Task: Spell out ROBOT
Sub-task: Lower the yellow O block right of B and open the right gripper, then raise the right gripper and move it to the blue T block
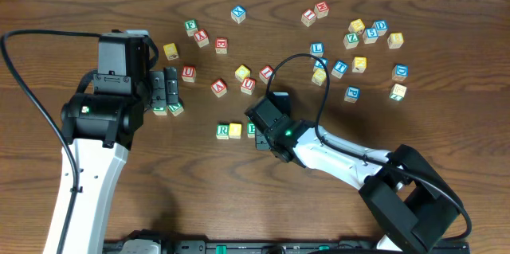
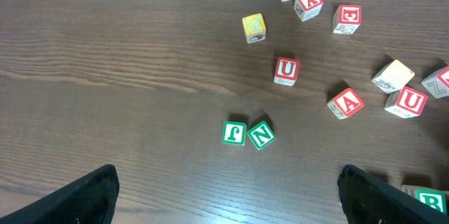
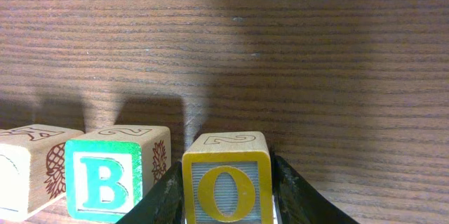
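Only the right wrist view showed the yellow O block [image 3: 226, 185]. It sat at the bottom middle of the frame, between the fingers [image 3: 163, 197] of the right gripper [image 3: 228, 206], just beside the green B block [image 3: 105, 178]. From overhead, the right arm [image 1: 335, 149] lay low from the lower right toward the middle, hiding the O. The left gripper [image 2: 224, 196] hung wide apart above 2 green blocks [image 2: 261, 135] on the table [image 2: 105, 55].

The right wrist view's left edge is cutting off the leftmost block [image 3: 21, 171]; overhead, the right gripper [image 1: 263, 134] is hiding the O block [image 3: 226, 185].
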Robot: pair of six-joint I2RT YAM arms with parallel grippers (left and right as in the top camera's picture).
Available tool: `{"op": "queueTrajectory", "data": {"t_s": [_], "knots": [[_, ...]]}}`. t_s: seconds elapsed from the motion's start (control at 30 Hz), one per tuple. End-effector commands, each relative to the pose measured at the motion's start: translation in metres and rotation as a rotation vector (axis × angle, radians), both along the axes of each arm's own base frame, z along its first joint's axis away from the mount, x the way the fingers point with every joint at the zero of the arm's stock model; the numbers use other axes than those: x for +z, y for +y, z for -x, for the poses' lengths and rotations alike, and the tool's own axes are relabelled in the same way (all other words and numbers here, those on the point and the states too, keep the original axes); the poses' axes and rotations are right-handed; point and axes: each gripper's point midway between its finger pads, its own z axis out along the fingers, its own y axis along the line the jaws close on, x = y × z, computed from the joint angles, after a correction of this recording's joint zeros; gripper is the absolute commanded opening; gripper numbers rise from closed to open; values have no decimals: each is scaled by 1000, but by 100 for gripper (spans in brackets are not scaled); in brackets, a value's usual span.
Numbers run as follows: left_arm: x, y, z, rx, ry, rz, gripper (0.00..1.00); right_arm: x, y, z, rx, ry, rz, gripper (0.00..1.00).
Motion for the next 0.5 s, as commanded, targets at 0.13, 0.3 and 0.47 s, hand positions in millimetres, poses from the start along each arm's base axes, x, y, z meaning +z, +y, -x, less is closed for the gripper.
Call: {"op": "queueTrajectory", "data": {"t_s": [0.13, 0.3, 0.47], "knots": [[6, 3, -1, -3, -12, -16, 98, 8, 4, -5, 7, -13, 6, 35], [6, 3, -1, -2, -12, -17, 98, 21, 10, -13, 3, -29, 4, 35], [6, 3, -1, -3, -12, -16, 98, 38, 7, -24, -21, -66, 45, 36]]}}
